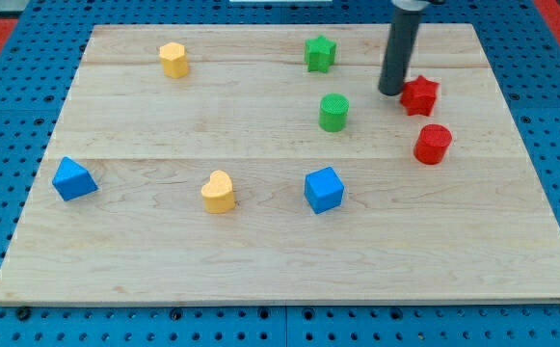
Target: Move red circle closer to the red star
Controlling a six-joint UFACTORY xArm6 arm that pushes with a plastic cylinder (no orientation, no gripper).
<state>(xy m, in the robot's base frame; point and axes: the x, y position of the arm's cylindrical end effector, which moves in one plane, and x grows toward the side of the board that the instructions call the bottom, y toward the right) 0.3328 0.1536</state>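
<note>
**Tip beside the red star, red circle just below**

My tip [391, 93], the lower end of the straight dark rod, rested on the pale wooden tabletop [260, 251] near the view's top right. The arm carried no hand, so there was nothing to call wide, narrow or holding; the rod simply stood upright with its end on the wood.

Just to the view's right of my tip sat the red star-shaped block [419, 94], touching or almost touching the rod; I could not tell which. Below that and a little further right lay the red round block [433, 144], the red circle, close to the star but apart from it.

To the view's left of my tip and slightly lower stood the green round block [333, 112]. Further left and higher was the green star-shaped block [319, 53]. Well below my tip and to the left sat the blue cube-like block [324, 189], then the yellow heart-shaped block [219, 191]. Far to the left were the blue angular block [73, 179] near the board's edge and the yellow block [173, 59] towards the top.
</note>
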